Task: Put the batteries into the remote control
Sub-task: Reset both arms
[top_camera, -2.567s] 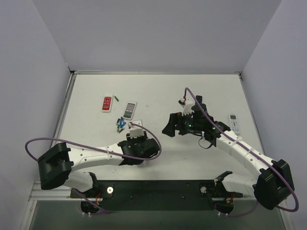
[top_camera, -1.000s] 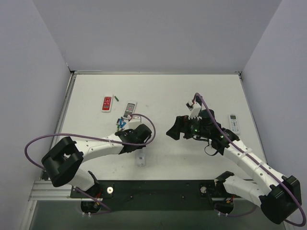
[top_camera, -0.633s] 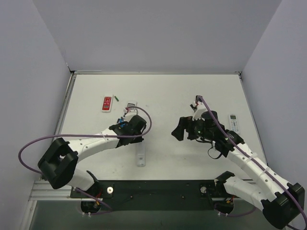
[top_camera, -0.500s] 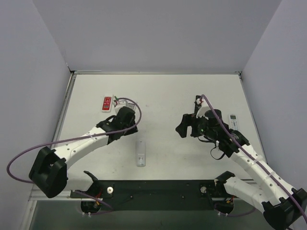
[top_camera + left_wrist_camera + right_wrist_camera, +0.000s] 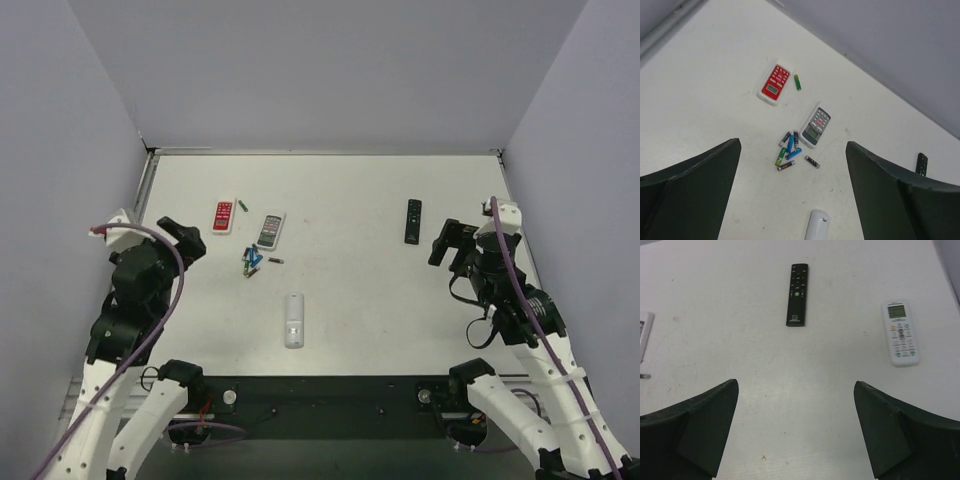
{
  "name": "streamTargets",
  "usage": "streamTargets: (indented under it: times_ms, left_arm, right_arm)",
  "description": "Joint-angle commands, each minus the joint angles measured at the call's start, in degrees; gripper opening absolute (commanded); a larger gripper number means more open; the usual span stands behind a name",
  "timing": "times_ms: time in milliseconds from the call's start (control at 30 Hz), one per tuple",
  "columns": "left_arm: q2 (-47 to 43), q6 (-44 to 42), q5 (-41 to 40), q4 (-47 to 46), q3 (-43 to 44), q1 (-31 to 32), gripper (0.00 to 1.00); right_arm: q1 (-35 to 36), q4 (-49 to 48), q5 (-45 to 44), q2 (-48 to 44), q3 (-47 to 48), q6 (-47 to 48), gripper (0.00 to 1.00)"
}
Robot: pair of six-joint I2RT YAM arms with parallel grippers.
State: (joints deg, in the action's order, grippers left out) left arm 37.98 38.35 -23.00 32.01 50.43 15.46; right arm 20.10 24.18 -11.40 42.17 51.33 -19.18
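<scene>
Both grippers are released and hold nothing. The left gripper (image 5: 792, 147) hangs over the left side of the counter (image 5: 350, 200), the right gripper (image 5: 795, 385) over its right side. The white remote (image 5: 293, 320) lies alone at lower centre of the overhead view. The batteries (image 5: 252, 262) cluster up-left of it, just below a grey remote (image 5: 271, 229).

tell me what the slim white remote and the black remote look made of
The slim white remote looks like smooth moulded plastic: even white, rounded ends. The black remote looks like matte plastic: dull, little glare. Its buttons may be rubber, but they are too small to tell.
</scene>
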Motion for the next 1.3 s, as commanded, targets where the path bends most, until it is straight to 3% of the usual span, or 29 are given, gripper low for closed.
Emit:
streamTargets:
  times_ms: [0, 133, 367, 1267]
  left_arm:
    - [-8.3, -7.2, -11.2, 2.0, 3.0, -0.4, 0.97]
    - [-17.4, -10.4, -18.4, -1.5, 3.3, -0.4, 0.97]
    - [-24.6, -16.3, -24.7, -10.1, 4.3, -0.3, 0.97]
    - [-17.1, -27.9, -24.8, -16.1, 5.5, -0.4, 0.97]
  right_arm:
    - [-2.3, 2.4, -10.6, -3.7, 3.6, -0.4, 0.95]
    - [-2.5, 1.9, -14.3, -5.2, 6.2, 3.3, 0.95]
    - [-2.6, 0.2, -15.0, -6.1, 8.9, 6.0, 0.95]
    - [-2.6, -3.0, -16.3, -6.8, 7.3, 5.5, 0.94]
